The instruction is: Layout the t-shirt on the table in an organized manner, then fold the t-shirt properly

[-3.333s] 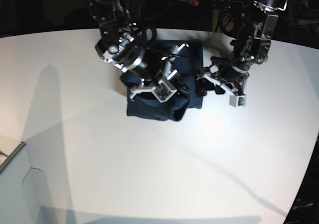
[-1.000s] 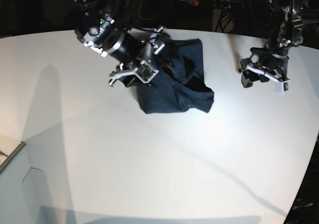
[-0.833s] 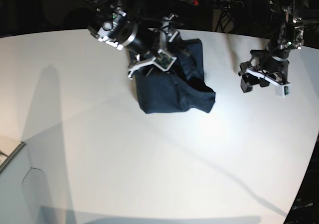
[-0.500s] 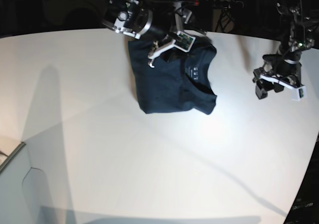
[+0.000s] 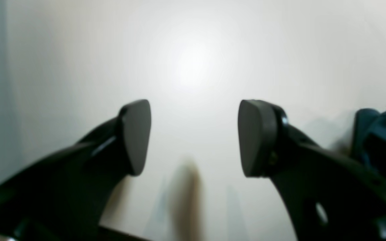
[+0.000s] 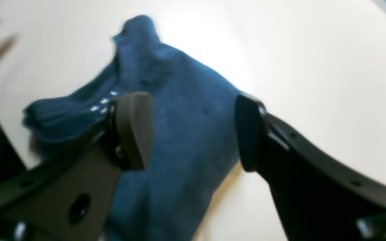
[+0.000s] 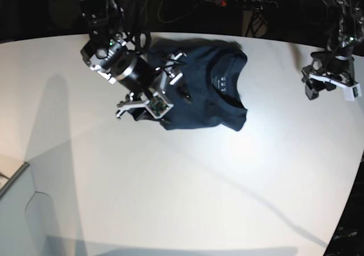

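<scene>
Arms first: the right one reaches in from the base view's upper left, wrist angled down, and its right tool [image 7: 149, 94] hangs over the left flank of the t-shirt [image 7: 210, 91], pads spread wide with nothing between them. From the right wrist camera you look straight through that tool [image 6: 193, 130] onto blue cloth [image 6: 179, 140]; the two grey pads [image 6: 134, 129] stand well apart over the fabric, gripping none of it (whether they brush it I cannot tell). Over at the base view's right edge, the left arm drops from the top corner and its left tool [image 7: 330, 85] sits low over bare bench [image 7: 187, 193], well apart from the shirt. Its own camera shows dark fingers [image 5: 256, 137] splayed wide, empty white bench [image 5: 193, 60] between them, and just a scrap of navy t-shirt [image 5: 380, 134] at the frame's right edge. The garment itself lies as a folded dark block at the far middle of the bench, neckline and small label facing up. Against half a second back, the right tool has swung from the shirt's far edge down to its left side, and the left tool has drifted further out and up towards the bench's rim. Earlier the cloth was bunched with no collar showing; now it lies flatter.
</scene>
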Motion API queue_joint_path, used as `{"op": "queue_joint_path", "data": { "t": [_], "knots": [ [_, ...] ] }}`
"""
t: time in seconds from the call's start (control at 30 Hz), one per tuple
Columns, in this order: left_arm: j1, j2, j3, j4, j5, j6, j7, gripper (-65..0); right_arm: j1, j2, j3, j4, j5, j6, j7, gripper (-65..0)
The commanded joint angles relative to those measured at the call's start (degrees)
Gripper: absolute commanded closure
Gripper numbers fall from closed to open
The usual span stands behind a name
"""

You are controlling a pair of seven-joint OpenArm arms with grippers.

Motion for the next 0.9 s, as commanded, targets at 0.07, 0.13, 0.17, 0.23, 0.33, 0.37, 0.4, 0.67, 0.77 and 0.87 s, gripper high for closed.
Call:
{"op": "queue_joint_path", "data": {
  "t": [0.07, 0.13, 0.17, 0.23, 0.33, 0.37, 0.4, 0.67, 0.77, 0.87],
  "knots": [
    [0.34, -0.88, -0.49, 1.08, -0.37, -0.31, -1.40, -39.9, 2.21, -0.36, 0.10, -1.84, 0.72, 0.84, 1.36, -37.4],
    [0.78, -0.97, -0.49, 1.17, -0.37, -0.31, -1.40, -39.9, 2.73, -0.36, 0.10, -2.99, 0.72, 0.84, 1.36, -33.3],
    [0.96, -0.97, -0.49, 1.08, -0.37, -0.31, -1.40, -39.9, 3.26, -0.36, 0.10, -3.60, 0.72, 0.84, 1.36, -29.3],
    [0.96, -0.97, -0.49, 0.82, -0.28, -0.31, -1.40, -39.9, 4.05, -0.45, -0.07, -4.22, 0.72, 0.84, 1.36, -19.8],
    [1.14, -0.97, -0.49, 0.64, -0.02, -0.31, -1.40, -39.9, 4.67, -0.54, -0.16, -5.01, 0.72, 0.84, 1.36, -5.7],
    [1.14, -0.97, -0.49, 0.64, 0.07, -0.31, -1.40, -39.9, 5.28, -0.54, -0.16, -5.71, 0.72, 0.84, 1.36, -3.1],
    [1.14, -0.97, -0.49, 0.64, 0.07, -0.31, -1.40, -39.9, 5.99, -0.54, -0.07, -6.59, 0.72, 0.84, 1.36, -0.9],
    [1.14, -0.79, -0.49, 0.64, -0.19, -0.31, -1.40, -39.9, 10.12, -0.10, 3.71, -14.41, 0.72, 0.84, 1.89, 0.0],
    [1.14, -0.71, -0.49, 0.64, 0.07, -0.31, -1.40, -39.9, 11.44, -0.10, 6.26, -15.82, 0.72, 0.84, 1.89, 0.0],
    [1.05, -0.62, -0.49, 0.64, 0.07, -0.31, -1.40, -39.9, 13.20, 0.08, 8.54, -18.63, 0.63, 0.84, 1.89, 0.0]
  ]
}}
